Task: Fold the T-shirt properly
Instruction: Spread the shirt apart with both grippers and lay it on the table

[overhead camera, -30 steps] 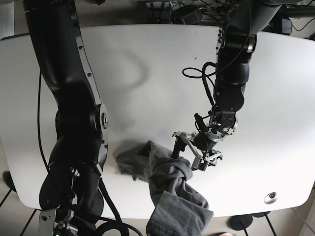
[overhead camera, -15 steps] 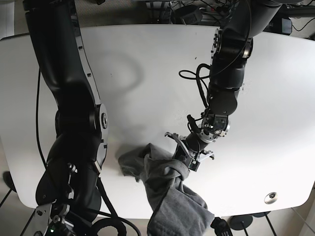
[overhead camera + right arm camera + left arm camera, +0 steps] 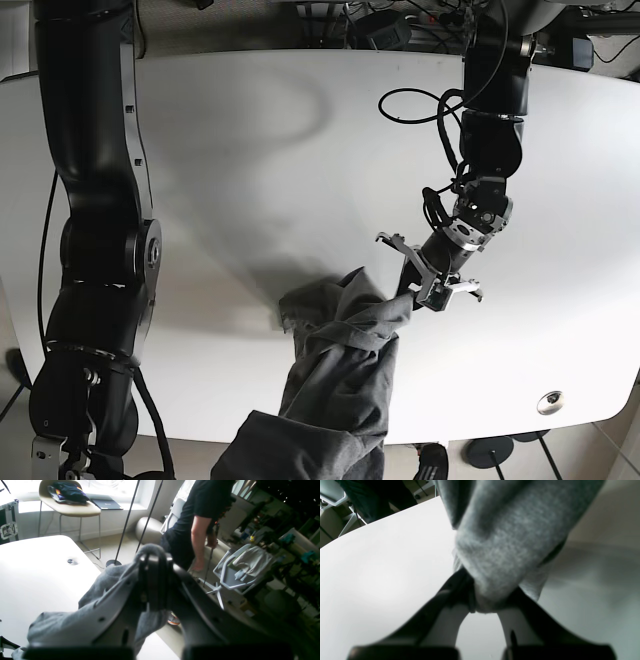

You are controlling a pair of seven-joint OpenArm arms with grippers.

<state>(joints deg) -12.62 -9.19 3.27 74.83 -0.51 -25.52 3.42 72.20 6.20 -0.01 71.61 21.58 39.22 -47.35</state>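
Grey fabric of the T-shirt [image 3: 335, 375] lies bunched near the front edge of the white worktop [image 3: 280, 150], with a long part trailing off that edge. The left claw [image 3: 425, 283] has its fingers pressed onto a gathered fold at the shirt's upper corner; in the left wrist view the left claw's dark fingers [image 3: 450, 592] pinch a thick wad of grey cloth [image 3: 505, 542] just above the worktop surface. In the right wrist view the right claw [image 3: 155, 577] is pressed together on another bunch of the shirt [image 3: 75, 622], held above the worktop, with a person in a black top [image 3: 200, 517] standing behind. A small round metal fitting [image 3: 549, 402] sits in the worktop's near corner.
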